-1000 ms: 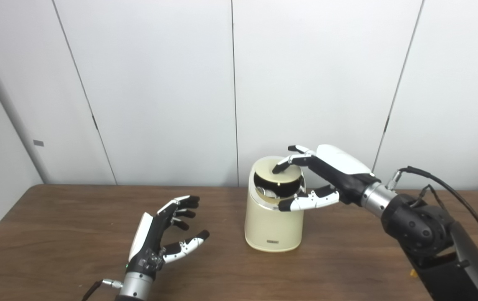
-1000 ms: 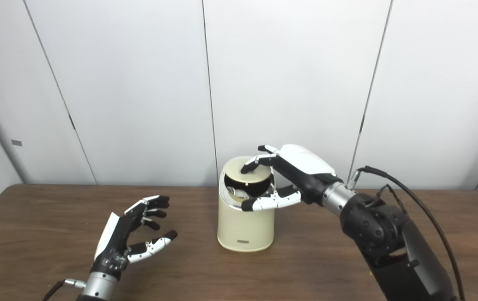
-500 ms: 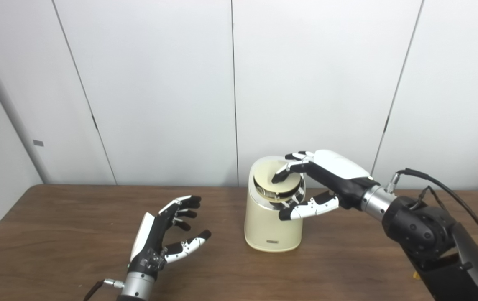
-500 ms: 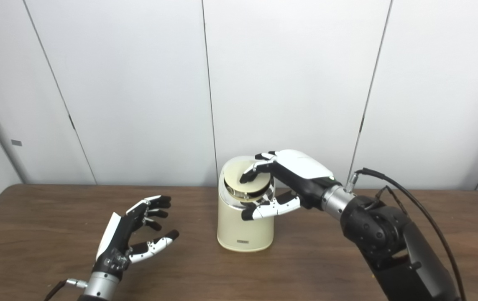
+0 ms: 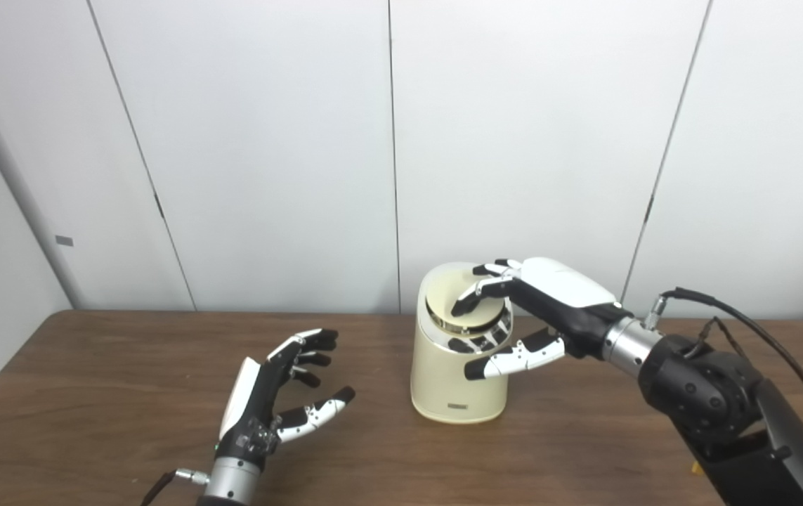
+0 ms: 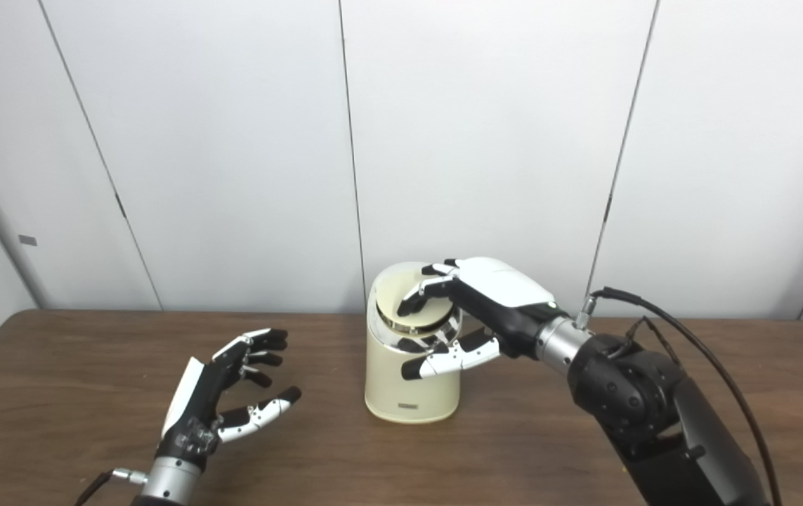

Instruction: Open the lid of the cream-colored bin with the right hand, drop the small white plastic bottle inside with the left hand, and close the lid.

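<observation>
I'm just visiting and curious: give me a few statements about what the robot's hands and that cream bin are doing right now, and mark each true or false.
1. The right hand has its fingertips on the lid of the cream bin. True.
2. The left hand holds a small white bottle. False: it is open and holds nothing.
3. The bin stands upright on the wooden table. True.
4. The left hand is touching the bin. False: it is apart from it, to the bin's left.
5. The lid stands wide open. False: it lies down on the bin's top.

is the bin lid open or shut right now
Shut, or nearly so. The lid lies flat in the top of the bin, only a narrow dark gap shows under its front edge, and the right hand rests its fingers on it.
</observation>
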{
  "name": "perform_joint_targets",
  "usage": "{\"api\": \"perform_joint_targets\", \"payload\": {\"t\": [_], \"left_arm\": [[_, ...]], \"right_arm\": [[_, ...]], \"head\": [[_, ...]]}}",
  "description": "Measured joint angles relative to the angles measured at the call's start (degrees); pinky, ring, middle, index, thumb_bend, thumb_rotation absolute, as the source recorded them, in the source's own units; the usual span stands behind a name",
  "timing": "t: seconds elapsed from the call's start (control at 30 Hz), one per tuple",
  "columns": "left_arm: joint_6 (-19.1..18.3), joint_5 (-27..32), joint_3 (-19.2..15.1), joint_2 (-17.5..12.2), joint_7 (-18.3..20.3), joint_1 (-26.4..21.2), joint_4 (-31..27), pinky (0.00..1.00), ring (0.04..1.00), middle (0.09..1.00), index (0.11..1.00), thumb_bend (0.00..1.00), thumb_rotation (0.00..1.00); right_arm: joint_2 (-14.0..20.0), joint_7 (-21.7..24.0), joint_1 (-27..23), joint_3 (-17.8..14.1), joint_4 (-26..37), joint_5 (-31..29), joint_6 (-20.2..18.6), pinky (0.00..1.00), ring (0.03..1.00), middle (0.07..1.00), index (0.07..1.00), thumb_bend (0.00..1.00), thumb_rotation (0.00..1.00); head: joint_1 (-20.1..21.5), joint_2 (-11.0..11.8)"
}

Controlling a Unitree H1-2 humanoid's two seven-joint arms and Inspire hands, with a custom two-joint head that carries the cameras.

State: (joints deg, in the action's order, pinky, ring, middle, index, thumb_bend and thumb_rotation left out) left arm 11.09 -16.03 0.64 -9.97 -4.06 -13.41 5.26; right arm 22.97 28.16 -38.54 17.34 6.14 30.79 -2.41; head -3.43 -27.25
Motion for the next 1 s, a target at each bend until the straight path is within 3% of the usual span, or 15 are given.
{"api": "perform_joint_targets", "payload": {"t": [1.0], "left_arm": [[-1.1,0.1,-0.2,0.0,0.0,0.1,-1.0,0.55,0.687,0.749,0.768,0.59,0.09]], "right_arm": [[0.0,0.7,0.9,0.2,-0.7,0.9,0.7,1.0,0.948,0.744,0.709,0.64,0.7]], "head": [[0.0,-0.6]]}}
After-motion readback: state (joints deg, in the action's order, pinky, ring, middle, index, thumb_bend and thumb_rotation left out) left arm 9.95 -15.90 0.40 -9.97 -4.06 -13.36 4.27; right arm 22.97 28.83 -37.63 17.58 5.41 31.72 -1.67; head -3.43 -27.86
